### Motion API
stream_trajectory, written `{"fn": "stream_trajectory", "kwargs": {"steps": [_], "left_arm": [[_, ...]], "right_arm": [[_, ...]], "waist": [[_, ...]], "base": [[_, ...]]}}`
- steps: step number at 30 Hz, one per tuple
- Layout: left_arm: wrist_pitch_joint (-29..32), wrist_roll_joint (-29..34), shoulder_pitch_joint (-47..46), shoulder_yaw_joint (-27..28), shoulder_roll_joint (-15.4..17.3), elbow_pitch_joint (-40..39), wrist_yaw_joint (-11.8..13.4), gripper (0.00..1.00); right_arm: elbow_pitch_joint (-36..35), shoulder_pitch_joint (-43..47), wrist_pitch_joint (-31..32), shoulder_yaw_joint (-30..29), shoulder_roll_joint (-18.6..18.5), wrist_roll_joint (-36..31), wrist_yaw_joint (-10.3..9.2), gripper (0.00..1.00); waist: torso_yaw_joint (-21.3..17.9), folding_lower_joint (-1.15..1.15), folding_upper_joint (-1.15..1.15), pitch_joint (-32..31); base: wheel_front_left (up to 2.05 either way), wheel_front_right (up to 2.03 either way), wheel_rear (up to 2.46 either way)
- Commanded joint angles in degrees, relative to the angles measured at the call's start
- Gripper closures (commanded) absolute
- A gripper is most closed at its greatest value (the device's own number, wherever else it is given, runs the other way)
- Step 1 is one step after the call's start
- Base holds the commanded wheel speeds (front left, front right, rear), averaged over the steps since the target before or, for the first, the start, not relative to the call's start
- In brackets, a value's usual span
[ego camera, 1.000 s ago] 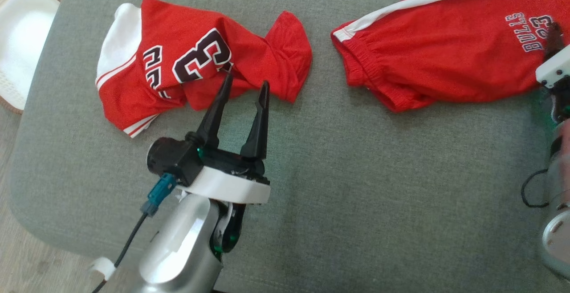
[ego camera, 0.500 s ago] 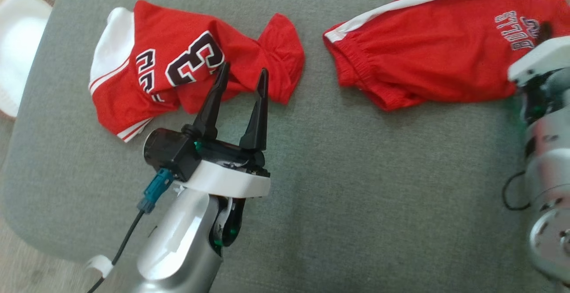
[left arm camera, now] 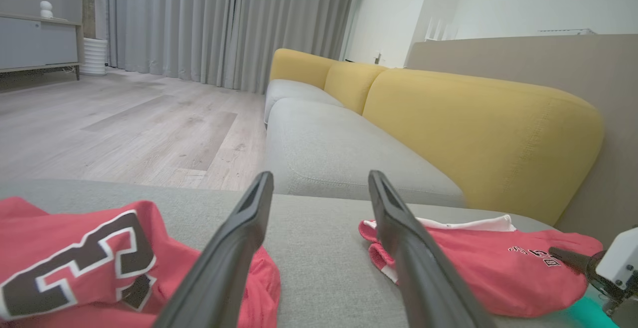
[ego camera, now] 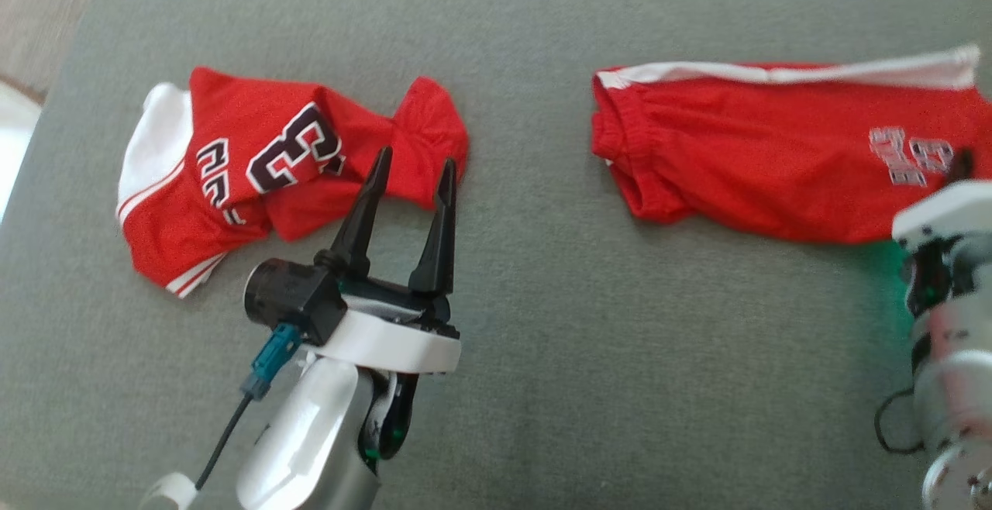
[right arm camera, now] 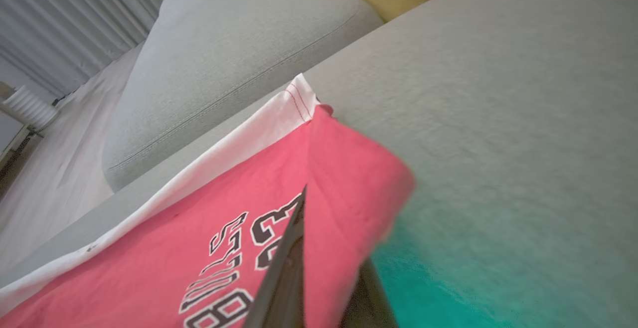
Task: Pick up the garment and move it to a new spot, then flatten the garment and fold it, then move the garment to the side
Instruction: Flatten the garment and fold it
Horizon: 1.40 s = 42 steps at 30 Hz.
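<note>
Red shorts (ego camera: pixel 759 161) with a white side stripe and a "BULLS 23" print lie at the right of the grey cushion (ego camera: pixel 558 324). My right gripper (ego camera: pixel 963 165) is shut on their leg hem by the print. In the right wrist view the red fabric (right arm camera: pixel 349 193) is pinched between the fingers of my right gripper (right arm camera: pixel 329 248) and folds over them. A crumpled red and white jersey (ego camera: pixel 256 169) lies at the left. My left gripper (ego camera: pixel 416 157) stands open just in front of the jersey, with nothing between its fingers. The left wrist view shows my left gripper (left arm camera: pixel 320 178), the jersey (left arm camera: pixel 75 258) and the shorts (left arm camera: pixel 473 268).
The grey cushion's left edge drops to a wood floor (ego camera: pixel 39 22). A sofa with a grey seat (left arm camera: pixel 339 153) and yellow back (left arm camera: pixel 478 133) stands beyond the cushion. Bare grey fabric lies between the two garments and in front of them.
My right gripper has closed on the shorts' hem and lifted it. The head camera has shifted, so the whole picture sits lower. The left gripper stays open by the jersey.
</note>
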Motion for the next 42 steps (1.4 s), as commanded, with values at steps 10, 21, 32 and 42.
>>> {"fn": "stream_trajectory", "kwargs": {"steps": [10, 21, 32, 42], "left_arm": [[-0.53, 0.86, 0.3, 0.63, 0.46, -1.73, -0.65, 0.0], [-0.53, 1.52, 0.51, 0.32, 0.46, -0.29, -1.24, 0.0], [-0.53, 0.27, 1.05, 0.5, 0.46, 0.87, -1.04, 0.0], [-0.54, 0.07, 1.23, -0.17, 0.46, 1.83, -0.82, 0.0]], "right_arm": [[-6.61, 5.92, -1.42, -3.31, -0.34, 1.76, -0.04, 1.0], [-10.96, 6.38, -2.49, -0.34, 3.11, 2.66, -0.04, 1.0], [-14.53, 5.87, -4.18, 15.92, 5.52, 9.61, -0.04, 1.0], [-22.32, 11.11, -4.63, 39.8, 5.92, 25.41, -0.04, 1.0]], "waist": [[-3.42, 0.01, 0.0, -2.82], [-3.8, 0.01, 0.0, -3.04], [-2.85, 0.01, 0.0, -4.98], [-0.96, 0.01, 0.0, -6.37]], "base": [[0.0, 0.0, 0.0], [0.0, 0.0, 0.0], [0.0, 0.0, 0.0], [0.0, 0.0, 0.0]]}}
